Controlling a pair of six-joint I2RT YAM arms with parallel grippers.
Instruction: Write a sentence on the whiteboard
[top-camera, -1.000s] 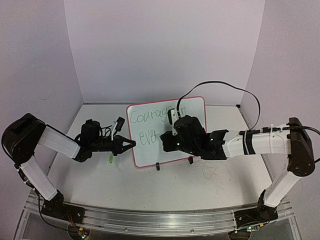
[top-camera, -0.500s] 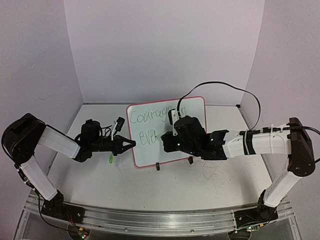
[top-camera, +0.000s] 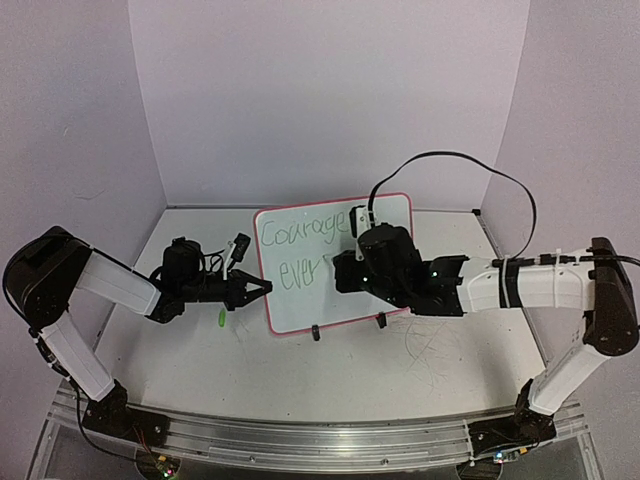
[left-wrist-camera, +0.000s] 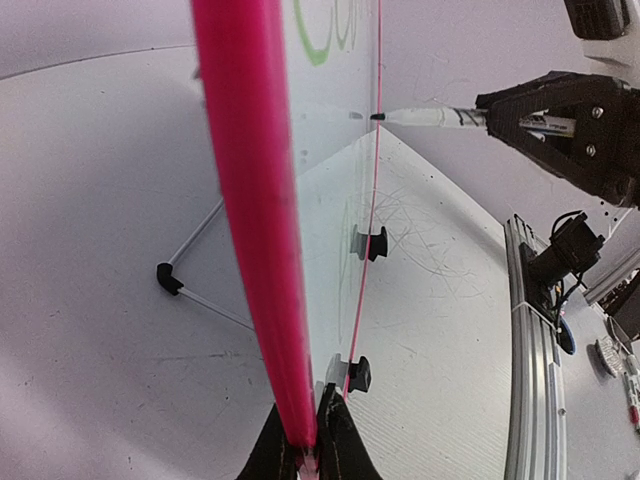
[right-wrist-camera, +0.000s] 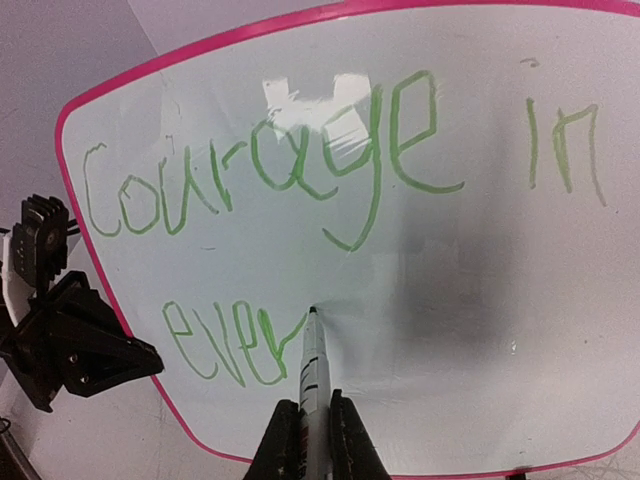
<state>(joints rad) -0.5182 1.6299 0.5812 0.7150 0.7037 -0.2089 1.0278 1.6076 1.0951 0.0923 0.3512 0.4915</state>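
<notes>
right gripper (right-wrist-camera: 312, 425), pinching the marker (right-wrist-camera: 313, 360), has shifted toward 3 o'clock: the sentence (right-wrist-camera: 340, 165) now reads "courage in ever". left gripper (left-wrist-camera: 305, 445) clamps the 9 o'clock rim of the whiteboard (top-camera: 300, 305), mid-table. "y step." remains.

Green handwriting was found on the whiteboard (right-wrist-camera: 480, 340), which was stood near the middle of the table (top-camera: 350, 370). The sentence (right-wrist-camera: 345, 170) was set in two lines. "Courage in" was read along the top, and "ever" was read below it, under the first letters of the upper line. Small print was seen on the barrel of the marker (left-wrist-camera: 440, 117) but could not be read.
</notes>
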